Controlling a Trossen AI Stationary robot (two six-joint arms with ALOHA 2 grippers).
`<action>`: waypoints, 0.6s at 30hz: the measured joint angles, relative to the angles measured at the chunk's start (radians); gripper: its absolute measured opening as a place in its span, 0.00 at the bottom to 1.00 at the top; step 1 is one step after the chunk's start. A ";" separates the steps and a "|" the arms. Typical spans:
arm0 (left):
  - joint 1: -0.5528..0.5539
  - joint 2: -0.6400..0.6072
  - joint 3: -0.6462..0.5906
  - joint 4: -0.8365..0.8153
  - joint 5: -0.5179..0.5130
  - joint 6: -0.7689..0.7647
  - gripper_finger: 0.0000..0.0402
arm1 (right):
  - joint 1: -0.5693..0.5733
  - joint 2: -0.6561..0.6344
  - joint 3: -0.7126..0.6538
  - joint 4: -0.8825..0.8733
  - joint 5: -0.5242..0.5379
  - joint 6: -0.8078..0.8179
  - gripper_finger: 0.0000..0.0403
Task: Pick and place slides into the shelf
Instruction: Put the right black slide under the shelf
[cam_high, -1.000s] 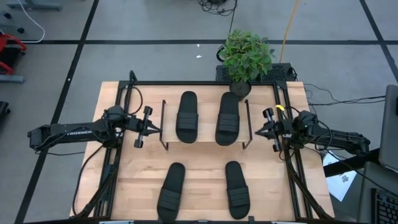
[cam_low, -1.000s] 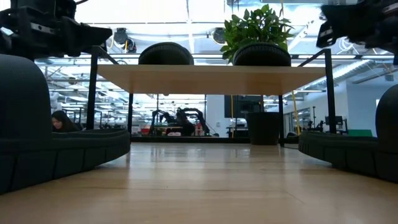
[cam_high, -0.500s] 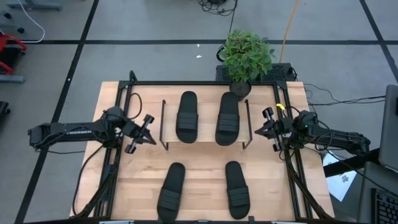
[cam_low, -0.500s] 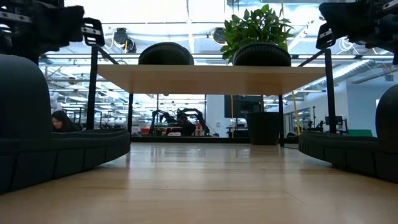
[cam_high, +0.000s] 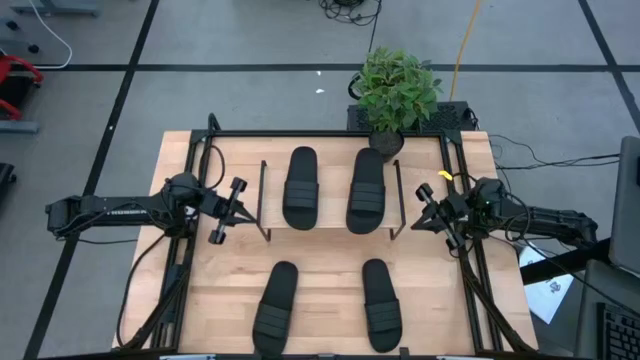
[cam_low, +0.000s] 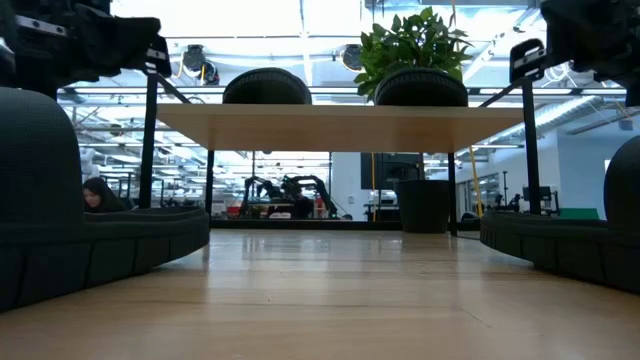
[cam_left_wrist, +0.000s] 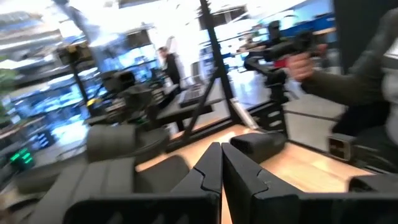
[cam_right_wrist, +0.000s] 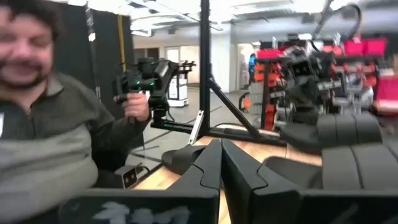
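Beside the shelf's (cam_high: 325, 222) left wire end hangs the left tool (cam_high: 226, 210), above the surface (cam_high: 330, 275) and holding nothing; its own wrist view shows the two dark fingers (cam_left_wrist: 205, 173) pressed together into a narrow wedge. Off the shelf's right wire end hangs the right tool (cam_high: 432, 212), also empty, its fingers (cam_right_wrist: 208, 165) likewise drawn tight together.

On the shelf's board lie two slides already, one on its left half (cam_high: 299, 188) and one on its right half (cam_high: 366, 190), side by side and apart, each with its long axis running from the shelf's plant (cam_high: 396, 88) side toward the near edge of the surface.

The other two slides rest flat on the surface on the near side of the shelf, well clear of it. One (cam_high: 275, 308) lies off the shelf's left front corner, its long axis slightly slanted so its far end leans toward the shelf's middle. The other (cam_high: 380, 304) lies off the shelf's right front corner, nearly parallel to the pair on the board.

Judging from this layout, the left tool is nearer the left-hand loose slide and the right tool nearer the right-hand one; either would have to travel away from the shelf's end toward the near edge, open, and close across the sole's short width.
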 joint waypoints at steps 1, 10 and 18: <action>0.000 0.001 0.000 -0.001 -0.023 -0.017 0.01 | 0.010 0.005 -0.007 0.001 0.020 0.020 0.00; -0.053 0.005 0.000 0.006 -0.151 0.014 0.00 | 0.118 0.054 -0.068 0.235 0.117 0.014 0.00; -0.182 -0.011 0.000 -0.030 -0.182 0.136 0.00 | 0.213 0.063 -0.046 0.228 0.212 -0.040 0.00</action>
